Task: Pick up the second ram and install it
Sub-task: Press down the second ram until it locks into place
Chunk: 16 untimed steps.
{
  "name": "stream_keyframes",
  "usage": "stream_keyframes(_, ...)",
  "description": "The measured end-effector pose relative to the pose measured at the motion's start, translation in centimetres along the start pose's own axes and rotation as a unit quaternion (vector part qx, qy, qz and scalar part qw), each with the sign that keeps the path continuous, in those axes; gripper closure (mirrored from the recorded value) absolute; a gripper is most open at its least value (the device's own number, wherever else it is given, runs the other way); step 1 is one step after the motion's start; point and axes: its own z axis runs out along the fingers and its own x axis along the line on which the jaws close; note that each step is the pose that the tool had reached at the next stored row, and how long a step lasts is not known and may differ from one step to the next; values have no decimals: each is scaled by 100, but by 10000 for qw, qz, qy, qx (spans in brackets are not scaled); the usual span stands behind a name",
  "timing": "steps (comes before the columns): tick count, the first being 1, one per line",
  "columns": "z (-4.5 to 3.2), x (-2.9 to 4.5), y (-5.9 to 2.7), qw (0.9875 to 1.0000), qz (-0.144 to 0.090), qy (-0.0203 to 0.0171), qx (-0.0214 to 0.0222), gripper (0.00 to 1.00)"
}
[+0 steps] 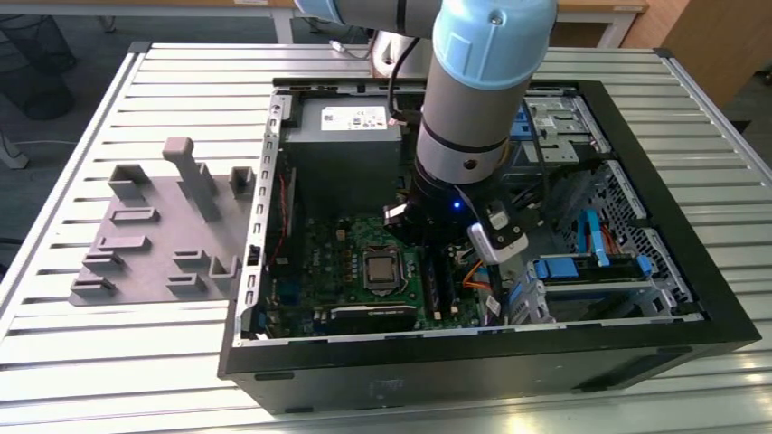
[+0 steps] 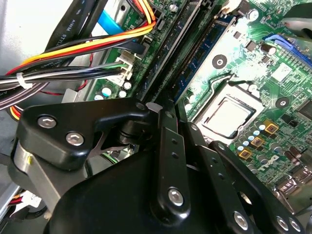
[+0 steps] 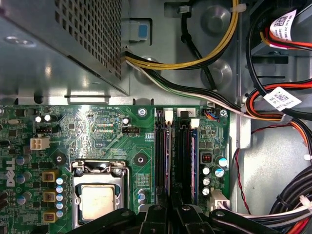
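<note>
Inside the black case, the claw hung over the green motherboard, fingers narrow, just above the thin blue second ram seated in its slot.

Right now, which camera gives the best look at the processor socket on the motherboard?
The second wrist view: the processor socket sits whole and close, silver lid unobstructed. The first wrist view cuts it off behind the gripper. In the exterior view it is small beside the arm.
</note>
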Motion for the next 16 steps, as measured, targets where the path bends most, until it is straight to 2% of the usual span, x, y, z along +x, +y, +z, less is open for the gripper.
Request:
stream_keyframes(4,7,0,2,10000,0,-2,-7,85)
stream_keyframes(5,3,0,1,10000,0,-1,-2,79)
stream_keyframes(8,-9,1,-1,10000,0,1,3,79)
stream_keyframes(13,-147,3,0,10000,0,2,0,79)
stream_keyframes(16,-199,3,0,10000,0,4,-1,79)
